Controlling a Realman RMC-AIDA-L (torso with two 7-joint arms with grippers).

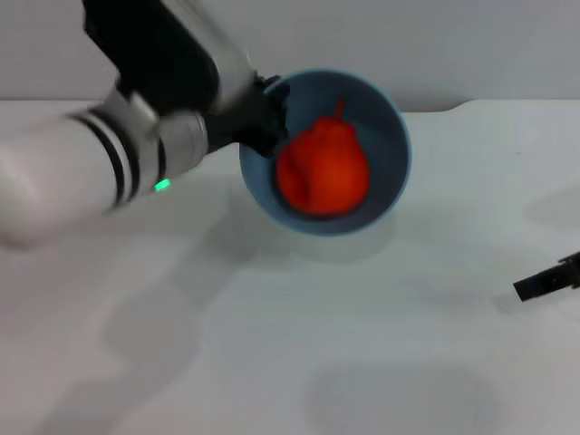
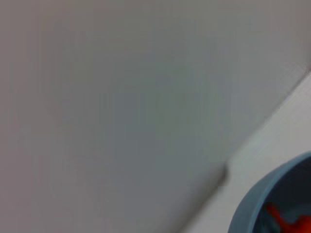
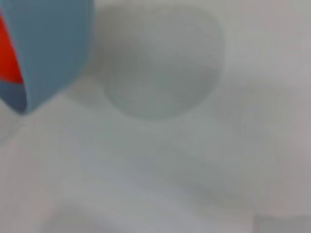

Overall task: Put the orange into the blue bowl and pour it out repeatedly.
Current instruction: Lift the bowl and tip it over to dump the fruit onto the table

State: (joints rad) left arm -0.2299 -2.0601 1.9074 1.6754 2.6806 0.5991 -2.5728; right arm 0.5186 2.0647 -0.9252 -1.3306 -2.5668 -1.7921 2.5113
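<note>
The left gripper [image 1: 268,116] clamps the far-left rim of the round, glossy light blue bowl [image 1: 385,136], apparently lifted and tilted toward the camera above the white surface [image 1: 299,344]. The lumpy red-orange orange [image 1: 323,172] rests inside. The right gripper [image 1: 548,281] sits low at the right edge, its opening unclear.

Right gripper [image 1: 548,283] cut off at frame edge (fingers partly seen), blue bowl [image 2: 272,201] partly cropped, blurred
</note>
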